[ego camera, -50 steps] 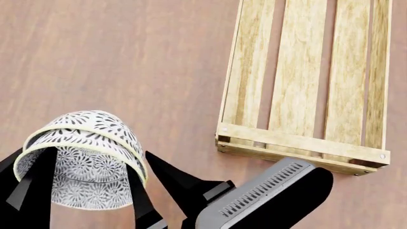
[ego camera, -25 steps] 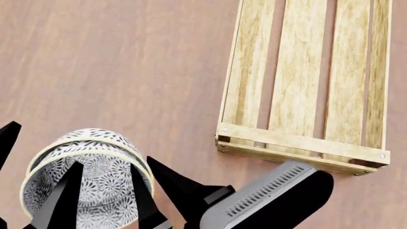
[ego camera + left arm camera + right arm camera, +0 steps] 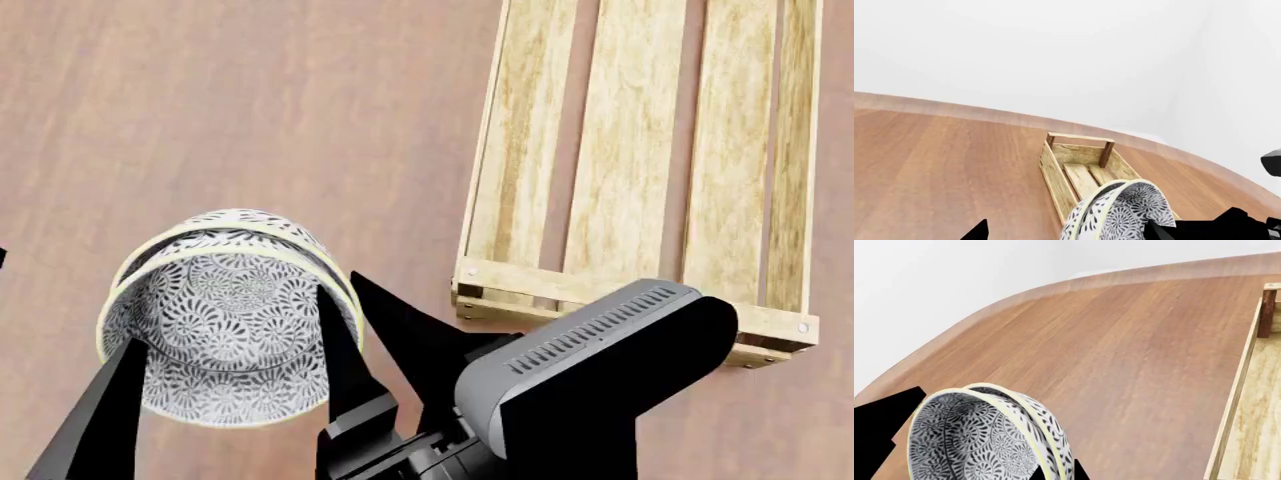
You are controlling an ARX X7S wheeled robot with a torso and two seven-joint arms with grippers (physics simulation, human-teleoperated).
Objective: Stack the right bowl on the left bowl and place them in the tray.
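Black fingers (image 3: pixel 334 345) of the left gripper (image 3: pixel 227 390) stand open near two nested bowls, off the stack's rim and wall. Both bowls, white with a dense black leaf pattern and pale yellow rims, sit one inside the other: the inner bowl (image 3: pixel 220 330) fills the outer bowl (image 3: pixel 247 222), whose rim shows as a second band behind it. Seen from the head camera, the stack is tilted, its opening turned toward the camera, over the reddish-brown wooden surface (image 3: pixel 240 110).

To the right of the stack, and apart from it, lies the tray (image 3: pixel 627 150), a light-wood slatted crate with low sides and gaps between its floor planks; its near end rail (image 3: pixel 534 283) faces the robot. The left wrist view shows the same crate beyond the bowls' rims, its far end fitted with a raised bar on two darker posts.

Right gripper (image 3: pixel 400 330): dark pointed fingers (image 3: pixel 387 312) straddle the bowls' right wall, one inside the stack and one outside, closed on the rim. Its grey vented housing (image 3: pixel 601 350) overlaps the tray's near corner.
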